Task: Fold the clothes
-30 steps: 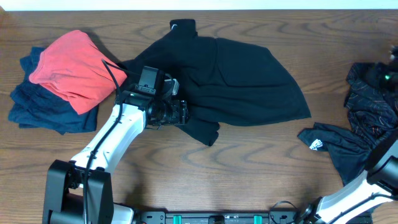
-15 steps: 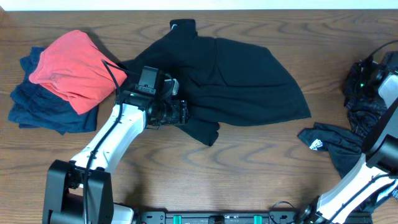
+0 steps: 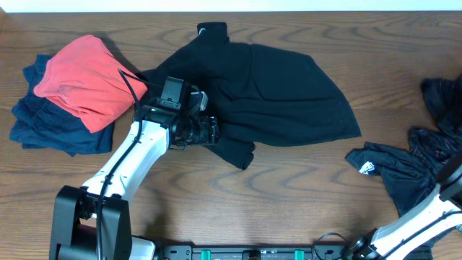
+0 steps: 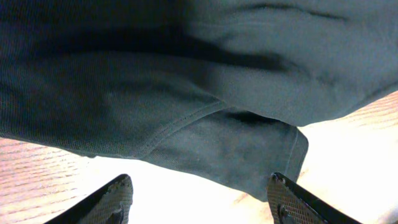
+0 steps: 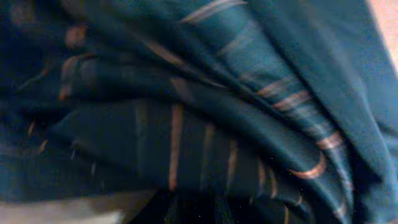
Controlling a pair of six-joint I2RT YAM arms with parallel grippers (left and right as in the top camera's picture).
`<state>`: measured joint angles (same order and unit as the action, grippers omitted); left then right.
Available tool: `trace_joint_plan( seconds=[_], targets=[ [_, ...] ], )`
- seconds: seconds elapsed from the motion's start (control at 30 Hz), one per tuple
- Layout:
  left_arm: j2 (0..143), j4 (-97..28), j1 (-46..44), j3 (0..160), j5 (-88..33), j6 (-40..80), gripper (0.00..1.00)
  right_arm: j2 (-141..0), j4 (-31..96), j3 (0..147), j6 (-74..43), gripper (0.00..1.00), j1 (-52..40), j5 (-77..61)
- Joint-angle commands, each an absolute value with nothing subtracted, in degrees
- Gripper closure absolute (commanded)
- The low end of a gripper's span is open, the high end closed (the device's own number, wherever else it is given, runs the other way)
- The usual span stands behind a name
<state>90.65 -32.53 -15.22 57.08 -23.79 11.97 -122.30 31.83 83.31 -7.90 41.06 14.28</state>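
A black shirt (image 3: 274,94) lies spread in the middle of the table, a sleeve at the far edge. My left gripper (image 3: 209,130) is at its near sleeve. In the left wrist view the shirt's edge and near sleeve lie just ahead of my open, empty fingers (image 4: 199,199), which are over bare wood. A dark patterned garment (image 3: 437,137) lies at the right edge. It fills the right wrist view (image 5: 205,124) and hides my right fingers. My right gripper does not show in the overhead view.
A red garment (image 3: 83,76) lies folded on navy clothes (image 3: 50,130) at the far left. A black garment with a white logo (image 3: 382,162) lies at the right front. Part of the right arm (image 3: 426,213) shows at the bottom right corner.
The right arm showed over the patterned pile at the right edge, then its gripper left the overhead view. The pile has shifted right and changed shape. The left arm has not moved.
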Motion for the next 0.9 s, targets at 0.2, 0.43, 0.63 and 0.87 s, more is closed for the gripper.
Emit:
trace_joint_plan(
  seconds=[0.2, 0.43, 0.63, 0.87],
  targets=[
    [91.0, -32.5, -15.4, 57.1, -23.4, 12.1, 0.29, -113.3, 28.7, 84.0, -1.2, 0.72, 41.6, -21.6],
    [91.0, -34.6, -15.4, 57.1, -23.6, 15.4, 0.21, -108.8, 36.8, 84.0, -0.9, 0.7, 33.7, -29.1],
    [91.0, -39.5, -16.8, 56.7, -23.6, 17.8, 0.18, -108.9, 48.8, 82.5, -0.4, 0.7, 24.7, -22.5],
    [91.0, -36.2, -20.8, 52.9, -23.6, 22.0, 0.17, -108.9, 53.8, 75.5, 0.9, 0.7, 15.8, -20.6]
  ],
)
